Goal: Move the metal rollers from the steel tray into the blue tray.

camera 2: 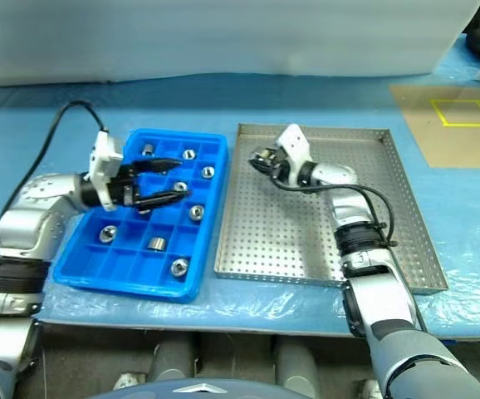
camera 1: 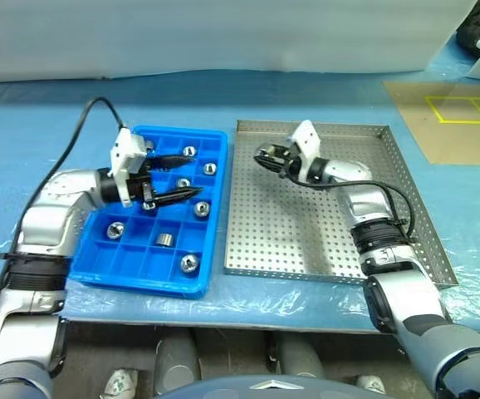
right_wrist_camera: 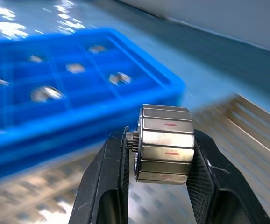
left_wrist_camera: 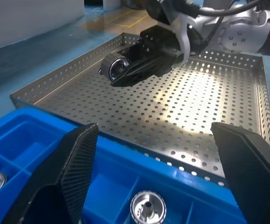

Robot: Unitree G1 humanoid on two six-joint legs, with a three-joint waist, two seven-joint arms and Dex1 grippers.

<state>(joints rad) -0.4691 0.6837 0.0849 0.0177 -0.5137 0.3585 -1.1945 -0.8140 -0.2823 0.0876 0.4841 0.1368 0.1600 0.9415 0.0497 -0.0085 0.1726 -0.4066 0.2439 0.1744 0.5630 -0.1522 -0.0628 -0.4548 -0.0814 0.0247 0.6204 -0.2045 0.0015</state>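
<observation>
One roller (right_wrist_camera: 165, 143) is clamped in my right gripper (camera 1: 266, 156) above the steel tray (camera 1: 290, 241); next, carry it over the blue tray (camera 1: 124, 264) to a free compartment, left gripper (camera 1: 182, 176) spread wide.

Both arms are silver-grey with black ribbed joint bands. Each hand (camera 1: 167, 177) (camera 1: 266, 155) has two black textured fingers, a white wrist block, and black cables.
</observation>
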